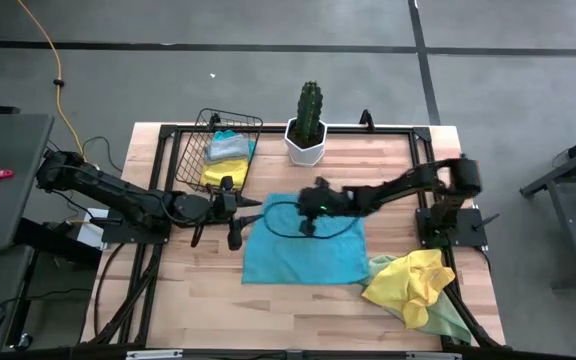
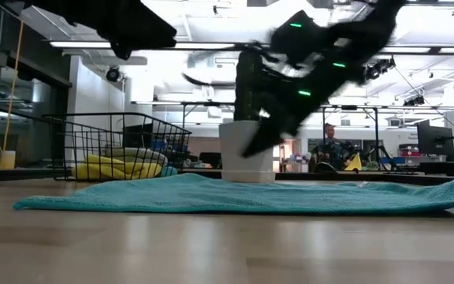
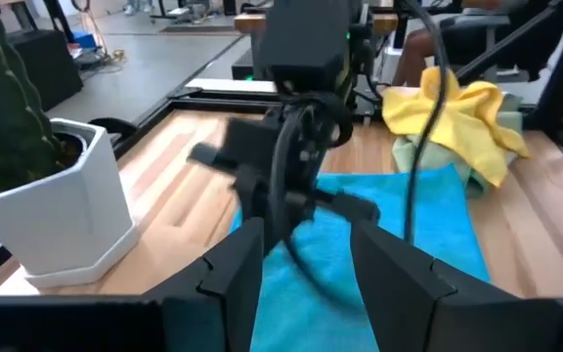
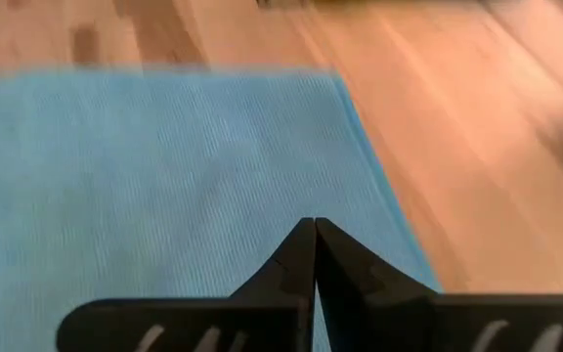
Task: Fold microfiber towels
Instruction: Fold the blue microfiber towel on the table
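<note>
Looking from the table's near edge, I saw the yellow towel (image 1: 414,276) first, crumpled in a heap at the near right corner with a pale green towel (image 1: 452,322) bunched under it. Neither had been touched by folding as far as I could tell.

Just beyond them, the blue towel (image 1: 303,253) lay spread flat in the middle of the table (image 1: 198,300), one single layer, roughly square, its edges fairly straight and its surface smooth with only a slight rumple at the near right corner where it met the heap. I judged this one laid out and ready, with no fold yet made.

Above its far edge the right gripper (image 4: 315,256) hovered, fingers pressed together and holding nothing. The left gripper (image 3: 306,256) sat at the towel's far left corner, pointing across at the other arm, its fingers partly apart with nothing between them.

Farther back, the wire basket (image 1: 204,128) at the far left held a few folded towels (image 1: 226,158), yellow and blue below and grey on top, stacked neatly. Beside it stood the potted cactus (image 1: 309,122) in its white pot.

So I reckoned part of the job was finished, with the blue one in hand and two more waiting.
</note>
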